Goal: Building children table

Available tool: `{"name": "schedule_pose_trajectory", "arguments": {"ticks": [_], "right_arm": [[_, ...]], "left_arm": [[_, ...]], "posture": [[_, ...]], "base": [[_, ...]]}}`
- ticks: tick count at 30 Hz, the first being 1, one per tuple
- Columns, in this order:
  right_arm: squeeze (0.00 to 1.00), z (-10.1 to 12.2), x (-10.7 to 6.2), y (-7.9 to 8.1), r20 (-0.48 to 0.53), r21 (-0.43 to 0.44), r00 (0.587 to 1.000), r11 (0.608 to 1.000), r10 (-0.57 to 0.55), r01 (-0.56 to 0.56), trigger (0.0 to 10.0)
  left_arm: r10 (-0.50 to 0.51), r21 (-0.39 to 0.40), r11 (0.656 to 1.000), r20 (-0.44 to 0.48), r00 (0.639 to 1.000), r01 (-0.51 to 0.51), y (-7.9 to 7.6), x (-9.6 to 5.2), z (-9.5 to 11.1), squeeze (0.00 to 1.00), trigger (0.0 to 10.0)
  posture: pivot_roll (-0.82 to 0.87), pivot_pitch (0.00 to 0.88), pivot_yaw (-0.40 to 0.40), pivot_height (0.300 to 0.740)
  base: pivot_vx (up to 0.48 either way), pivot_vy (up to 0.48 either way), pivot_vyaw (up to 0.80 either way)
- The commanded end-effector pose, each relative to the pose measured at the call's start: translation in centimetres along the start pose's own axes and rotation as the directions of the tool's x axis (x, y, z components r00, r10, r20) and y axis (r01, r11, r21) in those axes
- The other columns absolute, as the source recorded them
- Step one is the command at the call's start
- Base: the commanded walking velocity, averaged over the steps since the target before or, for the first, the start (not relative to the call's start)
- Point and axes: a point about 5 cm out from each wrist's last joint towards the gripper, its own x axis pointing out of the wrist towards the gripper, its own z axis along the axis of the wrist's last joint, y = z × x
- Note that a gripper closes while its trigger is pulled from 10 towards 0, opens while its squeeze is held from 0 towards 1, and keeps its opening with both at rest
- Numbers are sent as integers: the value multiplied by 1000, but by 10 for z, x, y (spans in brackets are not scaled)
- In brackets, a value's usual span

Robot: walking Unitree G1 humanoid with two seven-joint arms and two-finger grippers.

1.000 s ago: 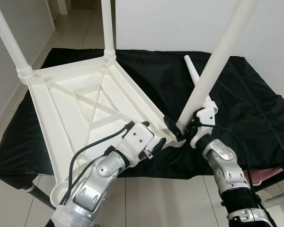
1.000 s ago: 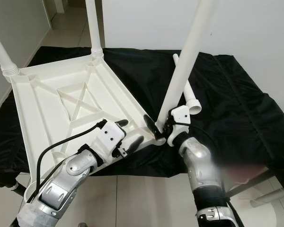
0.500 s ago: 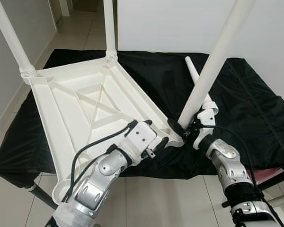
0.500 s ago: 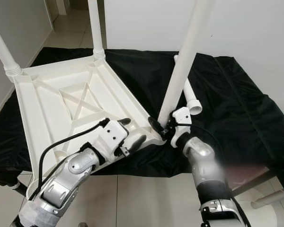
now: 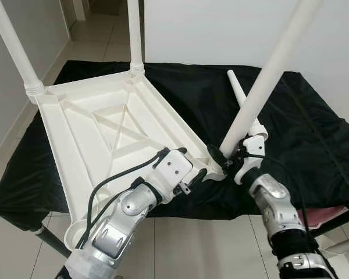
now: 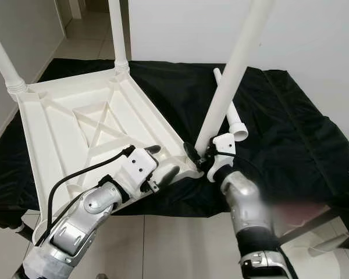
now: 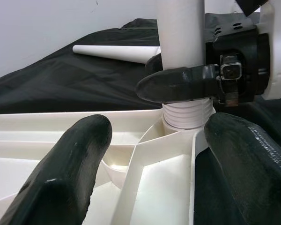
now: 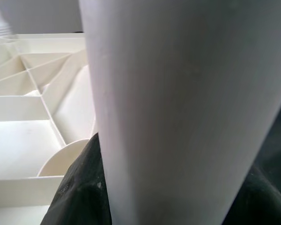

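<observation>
The long white plastic leg [image 5: 262, 87] has tipped further toward 1 o'clock since a moment ago. My right gripper [image 5: 225, 158] clamps its base into the upturned white plastic tabletop's [image 5: 104, 122] 5 o'clock corner socket; my left gripper [image 5: 193, 172], fingers spread, braces that rim on the black-draped surface [image 5: 302, 128].

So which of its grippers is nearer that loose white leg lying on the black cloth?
Right. The right gripper, clamped on the tilted leg, sits just before the loose leg; the left gripper is farther, at the tabletop's corner.
</observation>
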Motion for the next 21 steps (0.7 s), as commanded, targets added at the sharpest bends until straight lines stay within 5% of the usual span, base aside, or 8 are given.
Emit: {"name": "schedule_pose_trajectory", "arguments": {"ticks": [1, 7, 12, 15, 21], "right_arm": [[0, -15, -5, 7, -86, 29, 995, 998, -58, 61, 10000], [0, -17, -7, 18, -104, 49, 964, 967, -244, 250, 10000], [0, -19, -12, 24, -102, 43, 870, 872, -482, 488, 10000], [0, -19, -11, 30, -113, 75, 847, 845, -520, 529, 10000], [0, -13, -8, 38, -98, 86, 870, 867, -483, 491, 10000]], "left_arm": [[-64, 1, 998, -11, 998, 64, -5, 1, -1, 0, 10000], [-64, 2, 998, -12, 998, 64, -5, 2, -2, 0, 10000], [-63, 16, 998, -20, 998, 63, -5, 1, -3, 0, 10000], [-61, 22, 998, -24, 998, 62, -4, 0, -4, 0, 10000], [-57, 34, 998, -30, 998, 58, 1, 0, -4, 0, 10000]], "posture": [[18, 54, -50, 740], [17, 52, -56, 740], [25, 49, -56, 740], [28, 50, -47, 740], [25, 49, -42, 740]], "base": [[0, 0, 0], [0, 0, 0], [0, 0, 0], [0, 0, 0], [0, 0, 0]]}}
